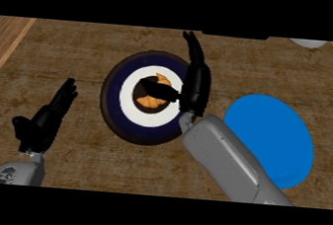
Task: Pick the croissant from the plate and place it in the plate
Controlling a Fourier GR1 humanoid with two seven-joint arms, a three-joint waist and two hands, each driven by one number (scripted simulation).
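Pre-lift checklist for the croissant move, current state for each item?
1. Croissant on the dark-rimmed plate, in its dark centre: ok.
2. Right hand over that plate, thumb across the croissant: ok.
3. Fingers closed on the croissant: not ok; they point straight toward the far edge, and only the thumb reaches it.
4. Blue plate bare and beside the dark-rimmed plate, on the robot's right: ok, though the right forearm covers its near left edge.
5. Left hand out of the way: ok; it rests open at lower left, off both plates.
6. Croissant lifted: not ok, not yet.
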